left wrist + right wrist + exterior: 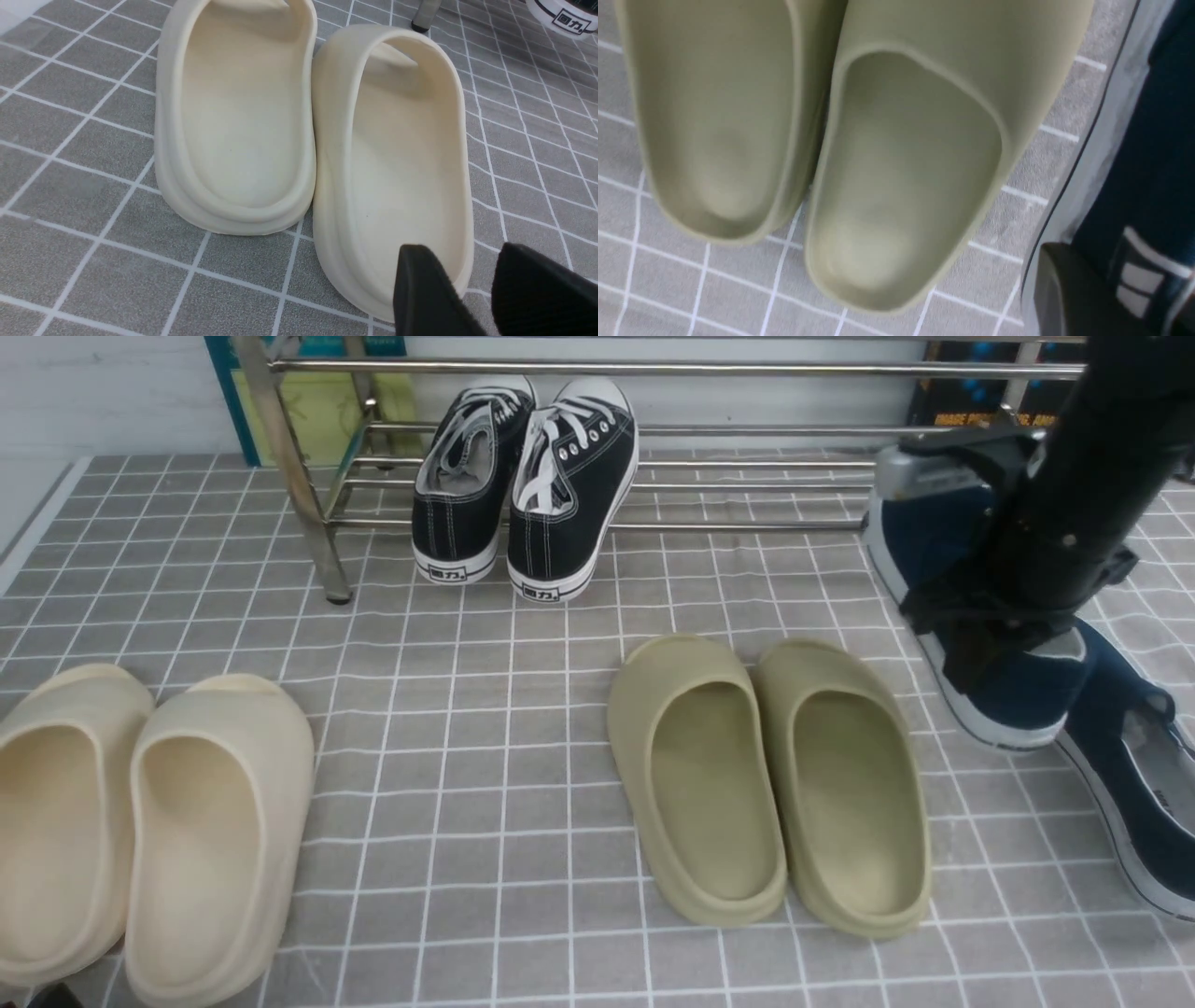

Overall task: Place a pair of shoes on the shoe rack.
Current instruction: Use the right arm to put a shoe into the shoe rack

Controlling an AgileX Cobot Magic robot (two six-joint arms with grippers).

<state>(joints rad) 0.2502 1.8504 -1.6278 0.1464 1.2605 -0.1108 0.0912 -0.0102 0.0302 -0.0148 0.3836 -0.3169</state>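
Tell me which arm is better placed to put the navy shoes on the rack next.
The right. The right hand grips one navy shoe beside the shoe rack. The left hand hovers far off, open, over the cream slides.

Light's bright and diffuse, so you only get soft shadows. Glare streaks on the shoe rack bars. Right wrist view is blurred: olive slides soft, navy shoe beside them smeared. Left wrist view sharp, left tool defocused.
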